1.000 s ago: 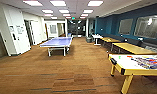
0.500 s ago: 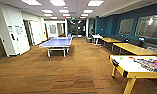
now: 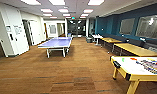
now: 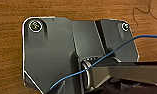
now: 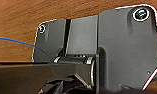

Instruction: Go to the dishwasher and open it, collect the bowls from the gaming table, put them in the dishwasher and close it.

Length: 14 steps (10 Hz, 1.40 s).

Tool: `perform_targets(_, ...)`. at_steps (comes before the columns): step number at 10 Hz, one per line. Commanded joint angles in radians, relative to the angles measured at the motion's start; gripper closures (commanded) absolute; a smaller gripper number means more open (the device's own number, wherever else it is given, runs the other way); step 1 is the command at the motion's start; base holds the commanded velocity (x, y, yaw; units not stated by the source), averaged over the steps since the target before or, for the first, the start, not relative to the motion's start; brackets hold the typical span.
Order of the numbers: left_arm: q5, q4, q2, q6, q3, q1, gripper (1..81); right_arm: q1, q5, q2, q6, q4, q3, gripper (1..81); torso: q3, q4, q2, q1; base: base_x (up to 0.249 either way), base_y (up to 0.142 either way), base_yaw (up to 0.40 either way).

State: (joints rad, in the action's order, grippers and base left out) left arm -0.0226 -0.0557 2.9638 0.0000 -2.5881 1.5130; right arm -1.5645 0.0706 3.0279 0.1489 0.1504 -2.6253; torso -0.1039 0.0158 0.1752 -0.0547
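Note:
The gaming table, white-topped with a pale yellow edge and legs, stands at the near right of the head view. On its far end sit a small green bowl and a red-orange bowl, both small and blurred. Colourful items lie further along its top. The dishwasher is out of view. Both wrist views look down on the brown wood-pattern floor past the robot's dark plate.
A blue table-tennis table stands ahead at centre left. Yellow-topped tables line the blue right wall. White walls and doors run along the left. Brown floor stretches between them towards a far corridor.

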Motion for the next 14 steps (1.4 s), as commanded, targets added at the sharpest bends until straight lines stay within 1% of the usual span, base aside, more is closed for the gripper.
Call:
perform_targets(1,0.056,0.004,-0.005,0.002,0.003,-0.052,1.0,0.048,-0.046,0.007,-0.005,0.009,0.009,1.0,0.000,0.000,0.000,0.000,0.000,0.000,0.000)
perform_targets(10,0.062,0.001,-0.003,0.002,0.003,-0.052,1.0,0.045,-0.046,0.008,-0.005,0.009,0.002,1.0,0.000,0.000,0.000,0.001,0.000,0.000,0.000)
perform_targets(11,0.061,-0.006,-0.003,0.003,0.003,-0.052,1.0,0.045,-0.046,0.008,-0.005,0.009,0.002,1.0,0.000,0.000,0.000,0.001,0.000,-0.073,0.000)
perform_targets(14,0.062,-0.007,-0.003,0.003,0.006,-0.052,1.0,0.045,-0.046,0.008,-0.005,0.009,0.001,1.0,0.000,0.000,0.000,0.001,0.000,0.000,-0.202)
